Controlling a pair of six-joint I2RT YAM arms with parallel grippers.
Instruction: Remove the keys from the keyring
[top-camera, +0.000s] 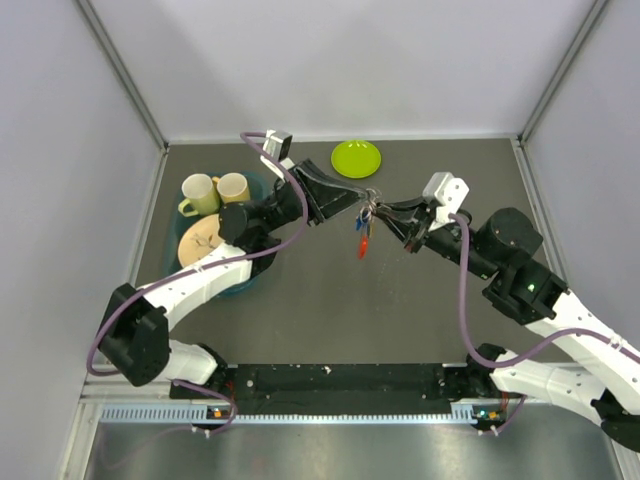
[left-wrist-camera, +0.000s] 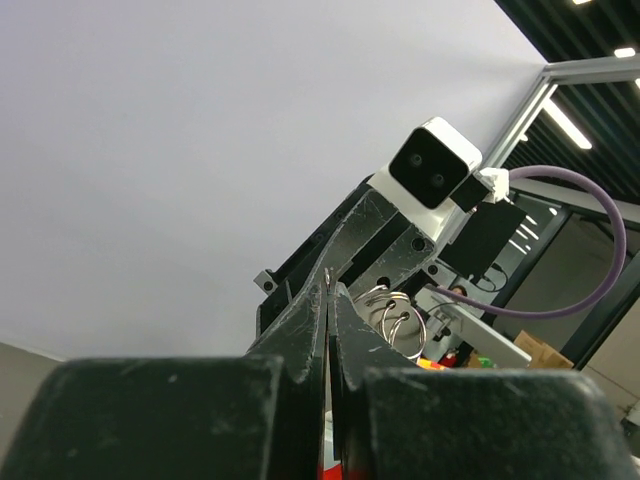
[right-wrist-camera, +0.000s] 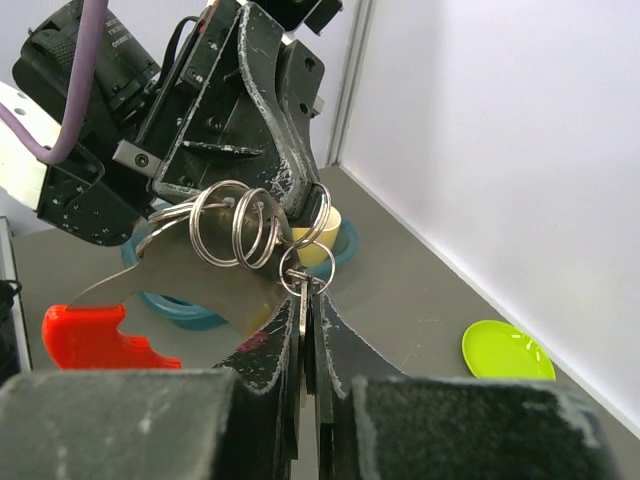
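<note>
- The table (top-camera: 300, 310) had a dark grey, matte top, closed in by pale panels on its left, right and far sides.
- A lime-green dish (top-camera: 356, 157) lay flat by the far edge, about midway between left and right, well apart from the other things.
- A round teal tray (top-camera: 252, 281) sat on the left side, between near and far. It carried two cups (top-camera: 199, 194) side by side at its far end and a tan round disc (top-camera: 203, 240) nearer.
- A black strip (top-camera: 340, 379) ran along the near edge, left to right, with a pale slotted rail (top-camera: 330, 412) just nearer than it.
</note>
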